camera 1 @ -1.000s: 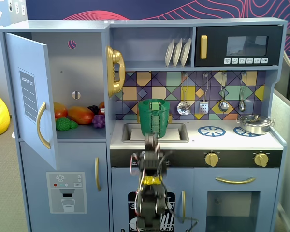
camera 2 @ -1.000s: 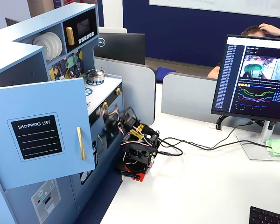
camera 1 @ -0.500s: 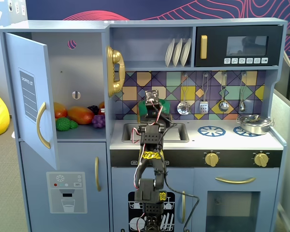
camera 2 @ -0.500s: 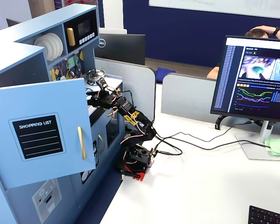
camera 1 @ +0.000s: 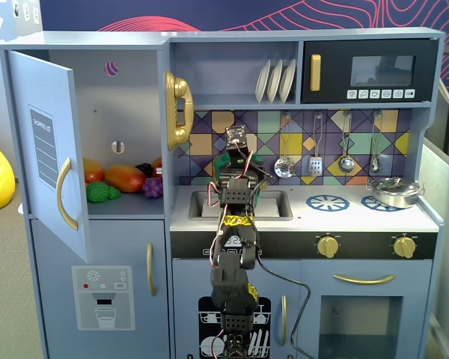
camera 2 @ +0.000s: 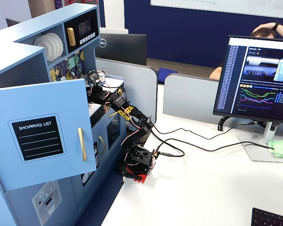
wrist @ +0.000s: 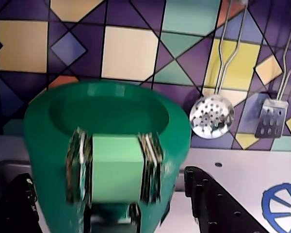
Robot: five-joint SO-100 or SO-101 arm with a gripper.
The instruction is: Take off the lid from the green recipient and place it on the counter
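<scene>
The green recipient fills the wrist view, blurred, with a light green block between ribbed strips on its front. It stands at the sink end of the white counter. Its top shows a sunken dark green round face; I see no knob there, so I cannot tell whether the lid is on it. My gripper is open, with one black finger left of the pot and one right of it, both low and a little apart from its sides. In a fixed view my gripper hides most of the pot.
The sink lies below the gripper. A steel pot sits on the right burner ring. A skimmer and spatula hang on the tiled back wall. The cupboard door stands open at left.
</scene>
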